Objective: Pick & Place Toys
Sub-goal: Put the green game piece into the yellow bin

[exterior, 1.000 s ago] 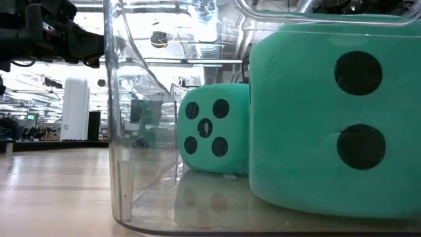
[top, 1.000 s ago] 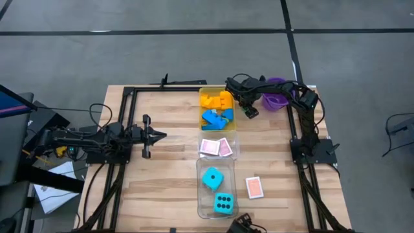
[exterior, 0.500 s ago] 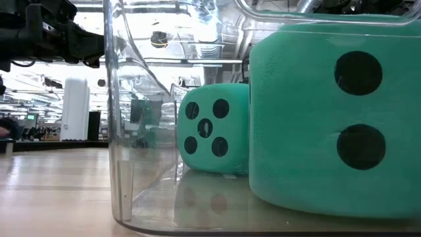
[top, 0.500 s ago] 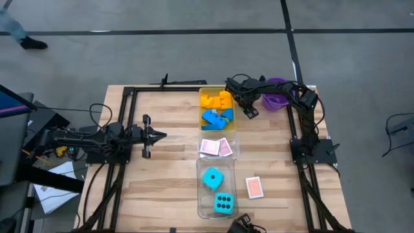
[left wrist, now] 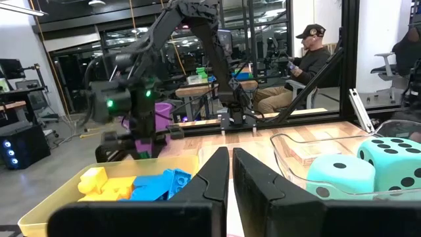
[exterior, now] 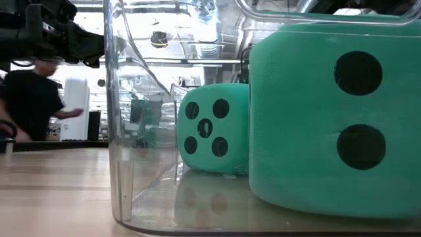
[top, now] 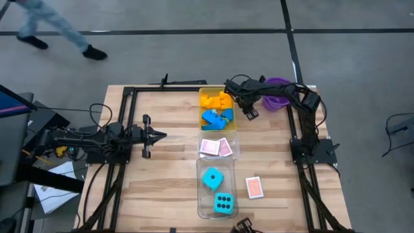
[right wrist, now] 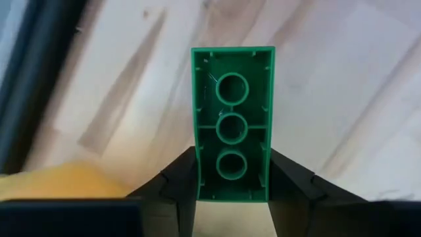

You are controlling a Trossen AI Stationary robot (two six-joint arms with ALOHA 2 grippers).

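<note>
Green brick (right wrist: pixel 231 125), hollow underside showing, clamped between end effector fingers (right wrist: pixel 181 181).

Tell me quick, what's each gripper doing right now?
Left gripper: shut, holding nothing, waiting at the table's left side.
Right gripper: shut on a green plastic brick, beside the yellow-tinted tray.

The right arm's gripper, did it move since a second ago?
Hardly. In the high view the right gripper is still beside the yellow-tinted plastic tray, with a green plastic brick between its fingers.
</note>
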